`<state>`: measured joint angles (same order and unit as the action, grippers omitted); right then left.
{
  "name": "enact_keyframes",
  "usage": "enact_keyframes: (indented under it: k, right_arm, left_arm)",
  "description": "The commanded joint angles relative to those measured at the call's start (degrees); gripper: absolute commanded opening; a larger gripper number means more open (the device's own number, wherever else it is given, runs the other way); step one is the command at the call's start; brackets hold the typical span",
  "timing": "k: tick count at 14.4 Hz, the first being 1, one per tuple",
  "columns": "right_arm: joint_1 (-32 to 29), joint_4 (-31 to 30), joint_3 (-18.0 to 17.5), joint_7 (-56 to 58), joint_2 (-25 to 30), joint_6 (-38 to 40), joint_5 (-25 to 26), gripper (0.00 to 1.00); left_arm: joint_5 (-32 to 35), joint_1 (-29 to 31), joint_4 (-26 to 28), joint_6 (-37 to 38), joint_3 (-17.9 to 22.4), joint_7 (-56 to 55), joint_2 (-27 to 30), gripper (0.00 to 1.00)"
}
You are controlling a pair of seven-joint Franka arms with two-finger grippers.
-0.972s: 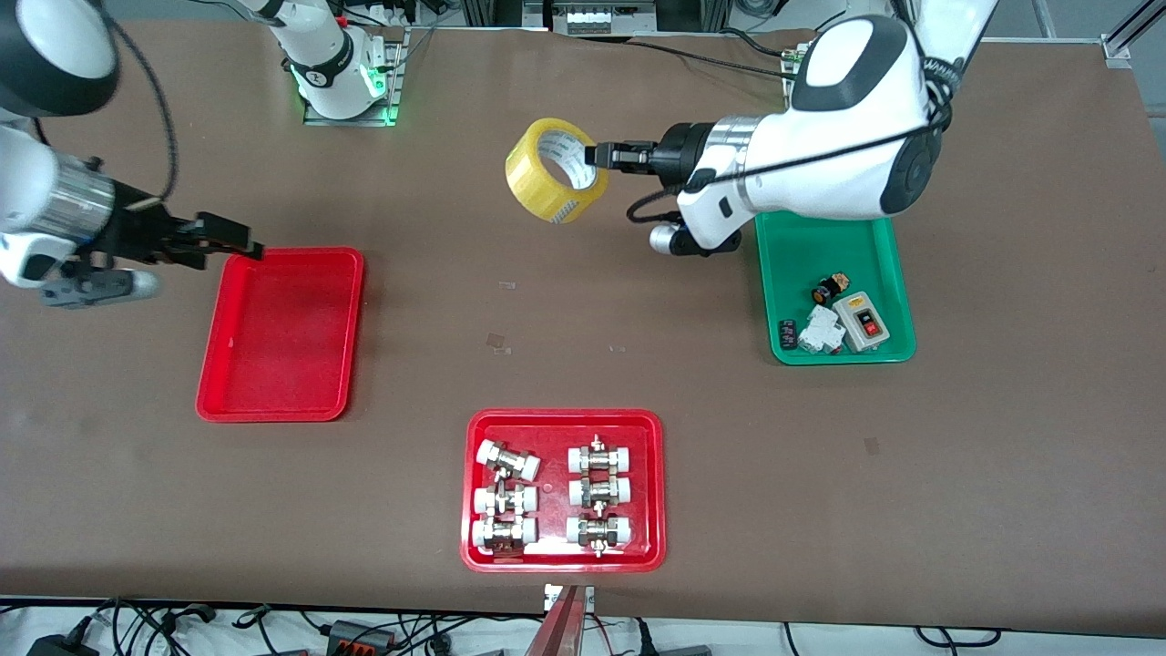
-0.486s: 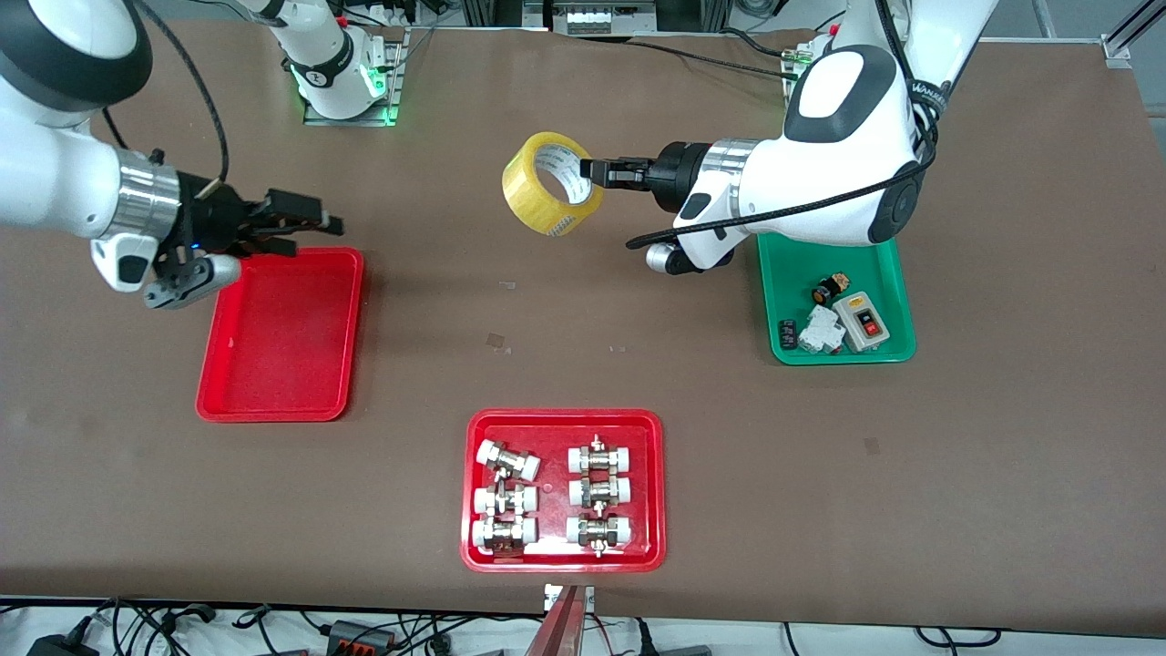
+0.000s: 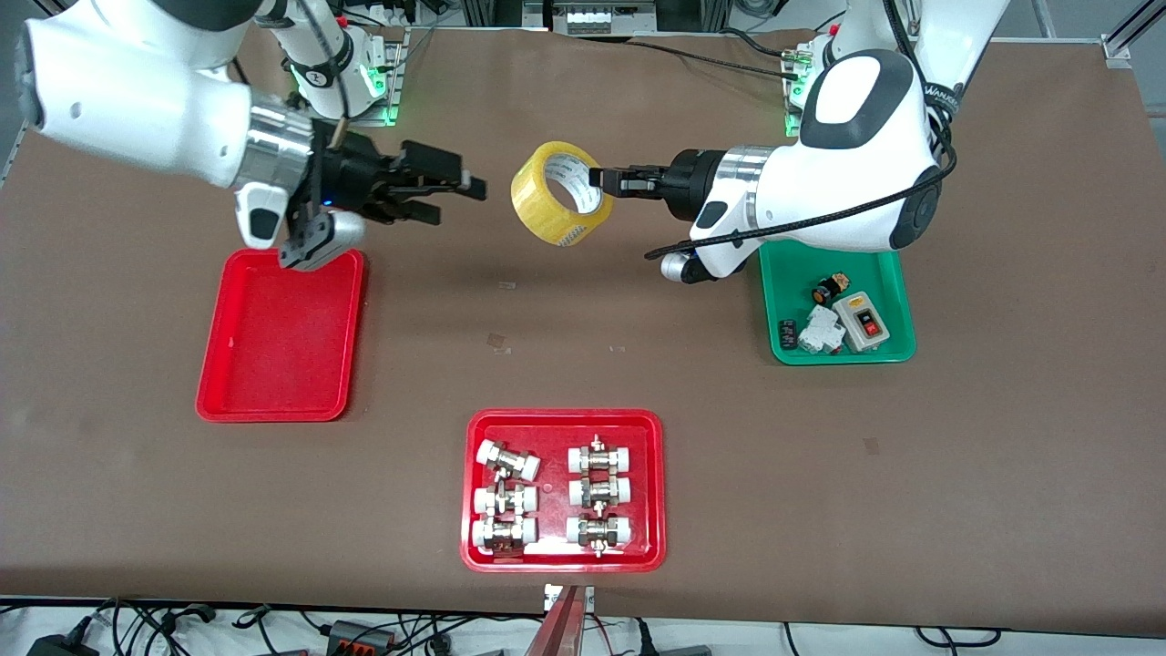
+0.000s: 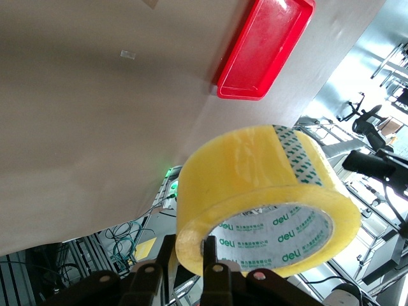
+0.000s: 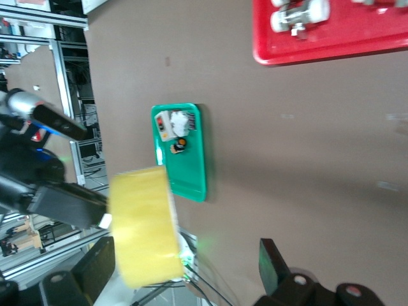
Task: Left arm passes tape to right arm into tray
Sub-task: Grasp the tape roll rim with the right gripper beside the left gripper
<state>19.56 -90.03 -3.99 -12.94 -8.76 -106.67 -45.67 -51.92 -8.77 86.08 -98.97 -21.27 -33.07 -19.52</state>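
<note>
The yellowish tape roll (image 3: pixel 557 195) hangs in the air over the bare table between the two arms. My left gripper (image 3: pixel 602 179) is shut on the roll's wall, one finger inside the hole and one outside, as the left wrist view (image 4: pixel 189 247) shows with the tape (image 4: pixel 255 191) filling it. My right gripper (image 3: pixel 459 202) is open, level with the roll and a short gap from it, not touching. In the right wrist view the tape (image 5: pixel 143 226) sits between the spread fingers of my right gripper (image 5: pixel 185 264). The plain red tray (image 3: pixel 273 351) lies empty under my right arm's wrist.
A red tray with white-capped metal fittings (image 3: pixel 651 483) lies near the front camera. A green tray (image 3: pixel 783 301) with small electrical parts lies under my left arm. Cables and arm bases line the table's edge at the robots.
My right arm swung from over the plain red tray's end toward the tape, gripper open throughout. My left arm kept its hold and shifted the roll slightly.
</note>
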Motion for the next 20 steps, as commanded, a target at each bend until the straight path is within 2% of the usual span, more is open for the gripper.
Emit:
enact_keyframes:
  k: [1, 4, 17, 19, 20]
  right_arm:
    - [3.80, 3.11, 0.47, -0.86, -2.92, -1.17, -1.17, 1.00]
    - [6.80, 2.93, 0.56, -1.04, -3.80, -4.25, -1.17, 1.00]
    - [6.63, 3.02, 0.47, -0.16, -4.33, -3.46, -1.35, 1.00]
    - [6.54, 2.93, 0.47, 0.55, -4.24, -3.37, -1.35, 0.60]
    - [6.63, 3.02, 0.47, 0.55, -4.24, -3.37, -1.35, 0.47]
  left_arm:
    - [-1.61, 0.33, -1.70, 1.06, -0.08, 0.11, -0.43, 0.00]
    - [-1.52, 0.68, -1.70, 1.15, -0.17, 0.20, -0.43, 0.00]
    - [-1.52, 0.95, -1.70, 1.24, -0.08, 0.20, -0.43, 0.00]
    - [-1.43, 1.03, -1.70, 1.24, -0.08, 0.20, -0.43, 0.00]
    - [-1.52, 1.03, -1.70, 1.24, -0.08, 0.20, -0.43, 0.00]
